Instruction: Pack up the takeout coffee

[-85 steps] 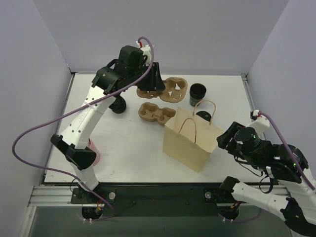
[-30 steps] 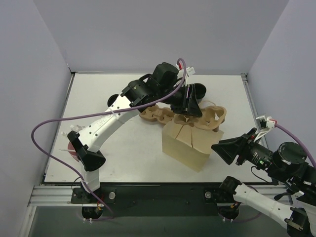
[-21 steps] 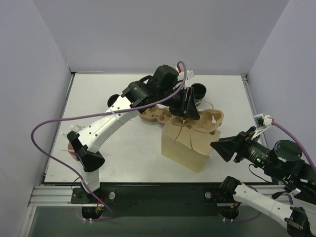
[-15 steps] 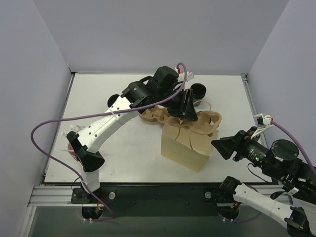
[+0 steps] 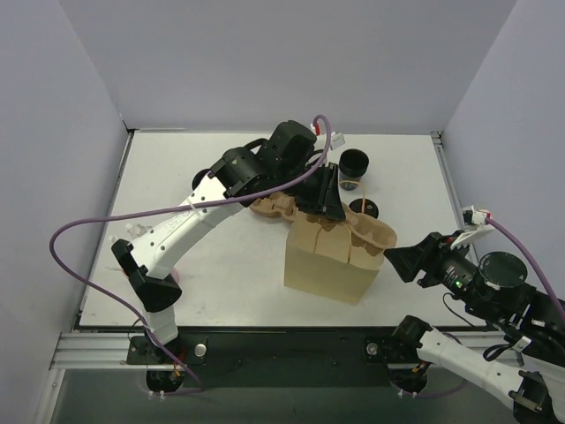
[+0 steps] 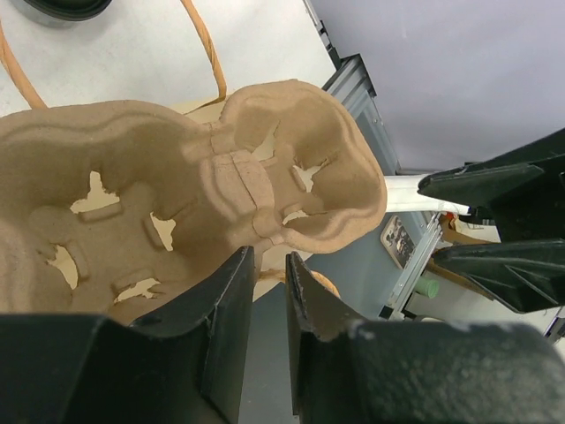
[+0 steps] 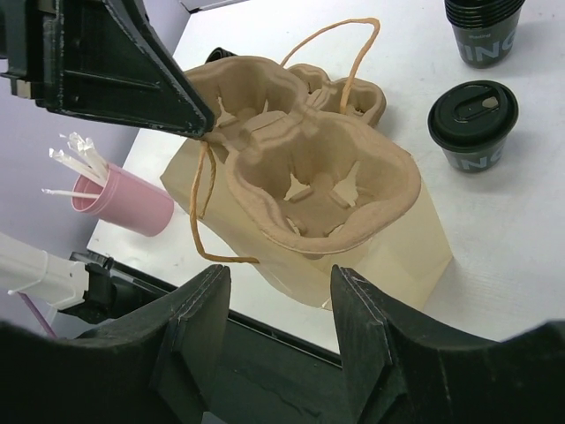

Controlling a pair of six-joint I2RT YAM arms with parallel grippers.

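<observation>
The takeout coffee (image 5: 365,209) (image 7: 472,119), a small black cup with a lid, stands on the table just behind the paper bag (image 5: 322,265) (image 7: 388,256). A brown pulp carrier (image 5: 362,234) (image 6: 265,150) (image 7: 318,177) rests tilted in the bag's open mouth, both wells bare. My left gripper (image 5: 333,214) (image 6: 269,256) reaches over the bag from behind. Its jaws are nearly together and pinch the carrier's rim at their tips. My right gripper (image 5: 393,262) (image 7: 281,274) hovers open and holds nothing, off the bag's near right corner.
A stack of lidless black cups (image 5: 354,164) (image 7: 481,35) stands behind the coffee. A second pulp carrier (image 5: 272,208) lies left of the bag, under the left arm. A pink cup of stirrers (image 7: 124,199) stands near the left front edge. The bag's string handles (image 7: 349,44) stick up.
The left arm has swung the carrier toward the near side and lowered it into the bag's mouth, uncovering the lidded cup behind. Its jaws have drawn closer together. The right gripper barely moved.
</observation>
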